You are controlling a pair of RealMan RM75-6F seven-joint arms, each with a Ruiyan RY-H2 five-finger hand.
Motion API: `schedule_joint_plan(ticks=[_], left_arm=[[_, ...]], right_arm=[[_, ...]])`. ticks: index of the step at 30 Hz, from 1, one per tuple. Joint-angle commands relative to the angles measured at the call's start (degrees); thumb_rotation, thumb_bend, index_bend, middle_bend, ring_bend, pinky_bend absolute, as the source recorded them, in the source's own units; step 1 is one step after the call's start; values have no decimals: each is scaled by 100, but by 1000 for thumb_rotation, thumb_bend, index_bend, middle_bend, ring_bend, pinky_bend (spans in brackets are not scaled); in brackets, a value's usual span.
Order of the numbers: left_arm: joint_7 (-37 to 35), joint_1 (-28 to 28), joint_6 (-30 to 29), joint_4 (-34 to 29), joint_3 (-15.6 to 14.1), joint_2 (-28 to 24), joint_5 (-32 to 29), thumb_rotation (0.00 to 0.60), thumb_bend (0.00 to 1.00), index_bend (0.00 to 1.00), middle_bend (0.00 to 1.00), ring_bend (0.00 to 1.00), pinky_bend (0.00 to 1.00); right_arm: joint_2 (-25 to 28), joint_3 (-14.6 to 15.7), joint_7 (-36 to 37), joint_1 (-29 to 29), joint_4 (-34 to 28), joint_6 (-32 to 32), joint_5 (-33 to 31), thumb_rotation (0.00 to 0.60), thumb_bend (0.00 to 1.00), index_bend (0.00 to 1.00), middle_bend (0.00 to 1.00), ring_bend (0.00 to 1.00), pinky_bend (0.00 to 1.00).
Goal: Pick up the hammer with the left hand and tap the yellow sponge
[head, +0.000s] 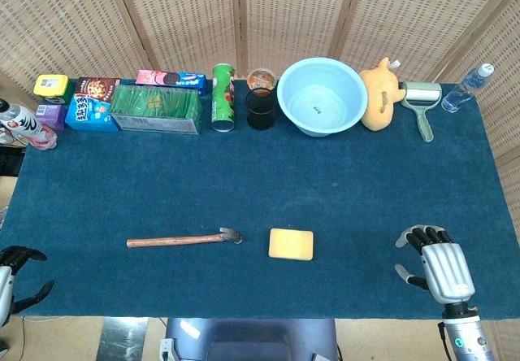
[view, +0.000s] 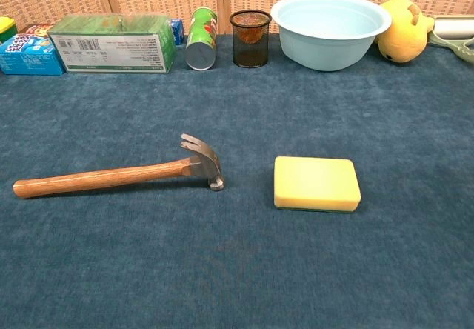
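Note:
A hammer (head: pixel 184 239) (view: pixel 118 174) with a wooden handle lies flat on the blue cloth, its metal head pointing right. A yellow sponge (head: pixel 291 244) (view: pixel 316 184) lies just right of the hammer's head, not touching it. My left hand (head: pixel 18 277) hovers at the table's near-left corner, well left of the handle end, fingers apart and holding nothing. My right hand (head: pixel 435 263) hovers near the front right edge, fingers apart and empty. Neither hand shows in the chest view.
Along the back edge stand snack boxes (head: pixel 154 107), a green can (head: pixel 223 97), a mesh cup (head: pixel 262 105), a light blue bowl (head: pixel 322 96), a yellow watering can (head: pixel 380 94), a lint roller (head: pixel 422 102) and a water bottle (head: pixel 467 88).

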State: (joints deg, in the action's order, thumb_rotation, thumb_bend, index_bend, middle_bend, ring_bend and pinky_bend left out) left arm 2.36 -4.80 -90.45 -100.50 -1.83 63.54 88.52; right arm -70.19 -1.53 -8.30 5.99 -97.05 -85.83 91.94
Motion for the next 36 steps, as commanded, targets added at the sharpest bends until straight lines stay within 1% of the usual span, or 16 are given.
schedule_joint_plan(ticks=[1,7,10,16,18,21,24,25,28,33,36], left_arm=[[9,16,29,6,-5,14,4,600,252,411,405,251,284],[65,84,146,4,-16,19,13,600,251,411,405,251,284],[252,293,355,-80,46,-60,106,600,250,411,405,251,284],[639,746,906,-295,253,-72,-34,600,251,411,405,251,284],[946,1009,1241,-360,344,-23,-100,600,250,411,405,251,294],[1317,1240,1515,-469,414,41,-154,600,229,404,405,251,323],[1731,1521,1803,-569,523,222,-243,600,210,397,405,251,334],[1909,1693,1983,-618,604,360,-319,600,207,397,405,251,334],[2318,1958,2258,-666,724,609,-590,600,204,398,405,252,334],[2761,2309,2654,-671,834,929,-1066,600,205,397,405,252,335],[3000,2481,2784,-621,872,1162,-1293,600,204,397,405,251,335]], right_arm=[[-6,-10,16,12,10,28,-24,600,219,457,413,327,268],[12,-3,68,-17,31,4,-42,600,218,457,413,327,267],[35,20,149,-91,71,-116,-9,600,218,457,413,327,267],[42,50,326,-192,167,-239,-8,600,218,457,413,328,267],[52,50,389,-232,211,-300,-5,600,218,457,413,328,268],[60,61,450,-262,252,-347,19,600,219,457,413,327,268],[66,68,525,-298,297,-392,31,600,219,457,413,327,268],[76,75,570,-323,316,-428,39,600,218,457,413,327,267],[81,74,655,-353,375,-452,24,600,218,457,413,327,268],[89,74,741,-391,451,-484,14,600,218,457,413,327,267],[91,71,775,-401,474,-493,17,600,219,457,413,327,268]])
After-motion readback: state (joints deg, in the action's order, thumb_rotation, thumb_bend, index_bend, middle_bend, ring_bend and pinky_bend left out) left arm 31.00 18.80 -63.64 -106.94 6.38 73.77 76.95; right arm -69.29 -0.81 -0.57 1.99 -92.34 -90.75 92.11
